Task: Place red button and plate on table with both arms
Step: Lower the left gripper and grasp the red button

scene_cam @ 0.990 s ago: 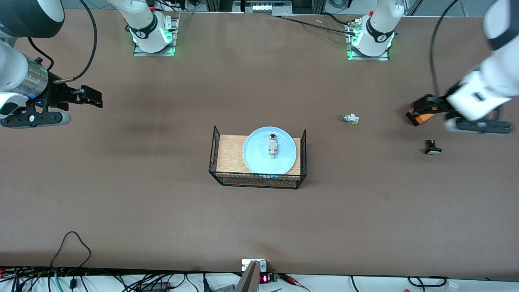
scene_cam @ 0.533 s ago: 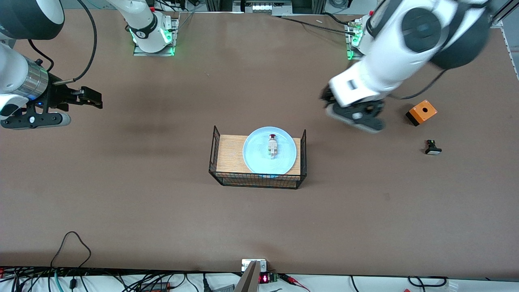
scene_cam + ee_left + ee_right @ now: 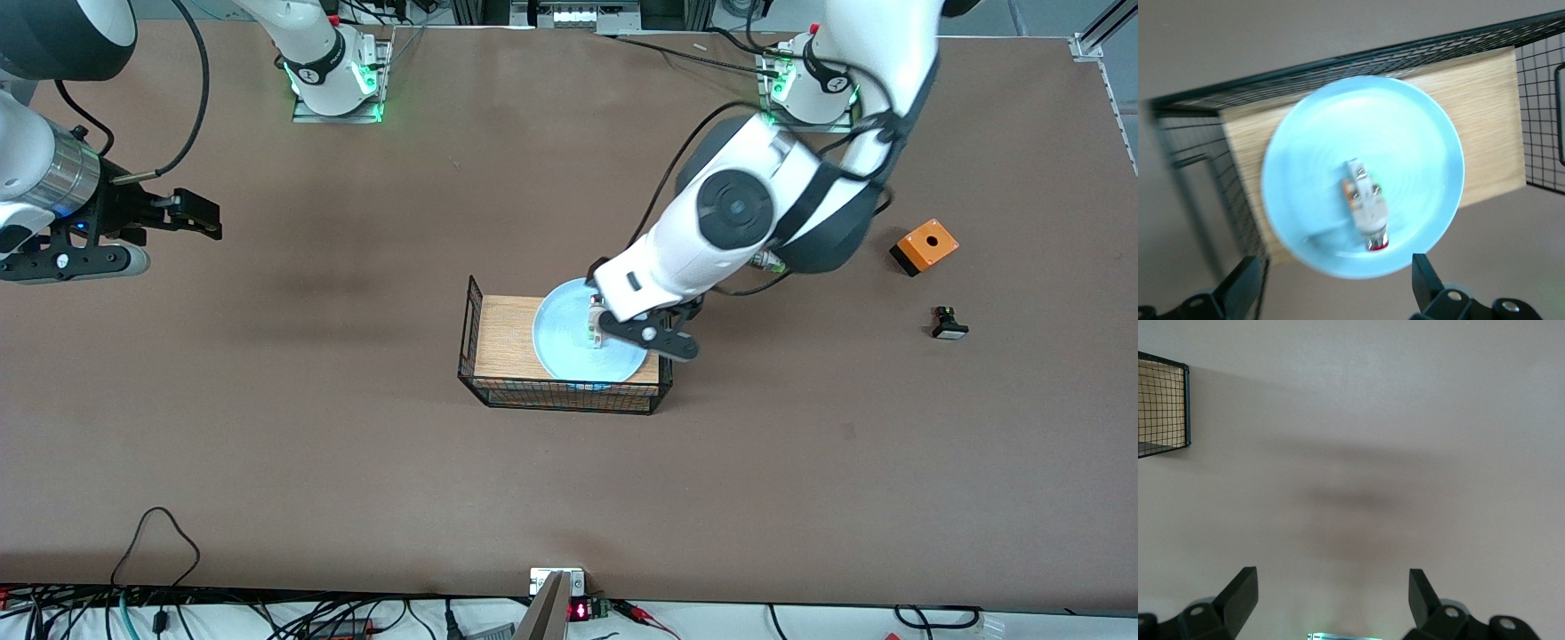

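Note:
The pale blue plate (image 3: 564, 342) lies on a light wood board (image 3: 505, 338) with black wire-mesh sides, in the middle of the brown table (image 3: 356, 462). The red button (image 3: 1367, 212) lies on its side in the plate (image 3: 1405, 140), and my left hand hides part of it in the front view. My left gripper (image 3: 642, 333) hangs over the plate's edge toward the left arm's end, open and empty (image 3: 1333, 288). My right gripper (image 3: 197, 215) waits open and empty over bare table toward the right arm's end (image 3: 1330, 600).
An orange box (image 3: 925, 246) and a black switch with a white cap (image 3: 949, 324) lie toward the left arm's end of the table. The board's mesh sides (image 3: 1191, 167) rise at both its ends. One mesh corner (image 3: 1161, 407) shows in the right wrist view.
My left arm has swung from beside the orange box across the table to over the plate. The right arm has hardly moved. Plate and red button lie as before.

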